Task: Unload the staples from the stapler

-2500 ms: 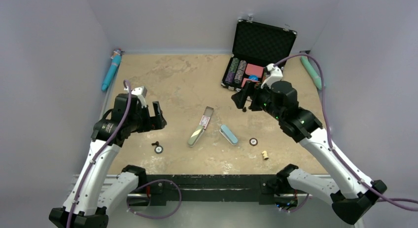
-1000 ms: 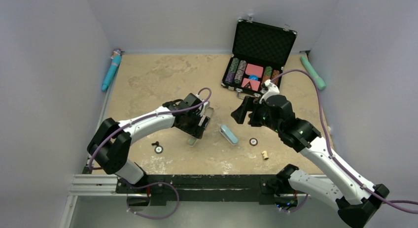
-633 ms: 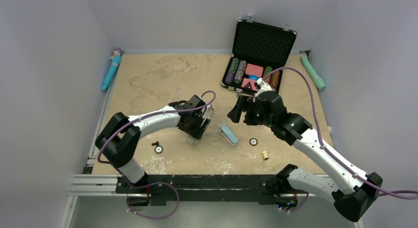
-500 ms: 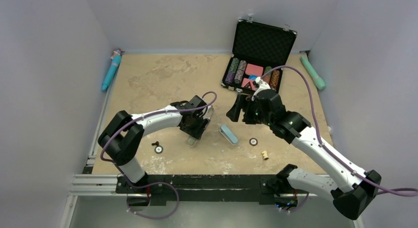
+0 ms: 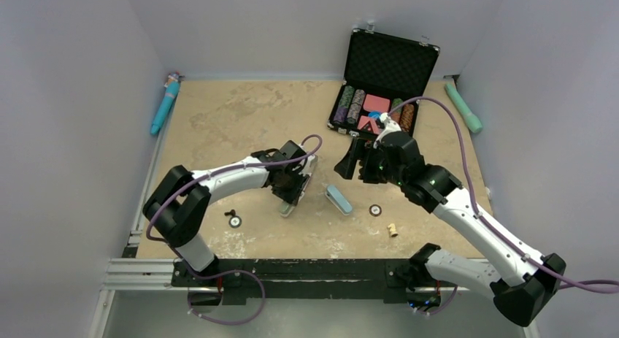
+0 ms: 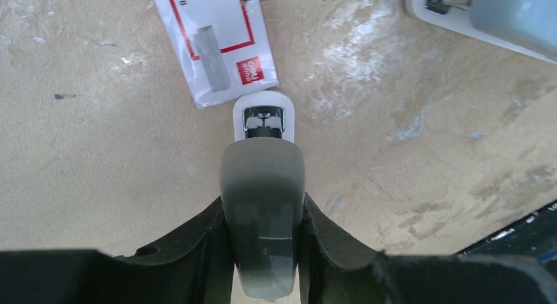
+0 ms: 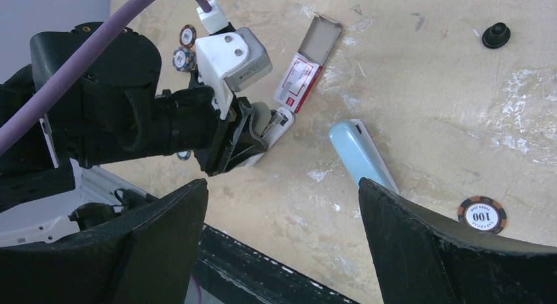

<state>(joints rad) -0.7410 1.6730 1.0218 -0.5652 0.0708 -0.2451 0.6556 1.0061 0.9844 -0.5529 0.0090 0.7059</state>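
A grey-green stapler lies on the tan table, its white nose toward a small red-and-white box. My left gripper is shut on the stapler's rear. In the left wrist view both fingers press the sides of the stapler, and the box lies just past the nose. My right gripper hangs open above the table to the right, holding nothing. Its wrist view shows the left gripper, the stapler and the box beyond the right gripper. The staples are hidden.
A light blue stapler lies right of the held one. Poker chips, a small black knob and a beige piece lie near the front. An open black chip case stands at the back right; long tools lie along both side walls.
My left arm reached in from the left and its jaws closed onto the grey-green stapler. My right arm drifted slightly left, still open.
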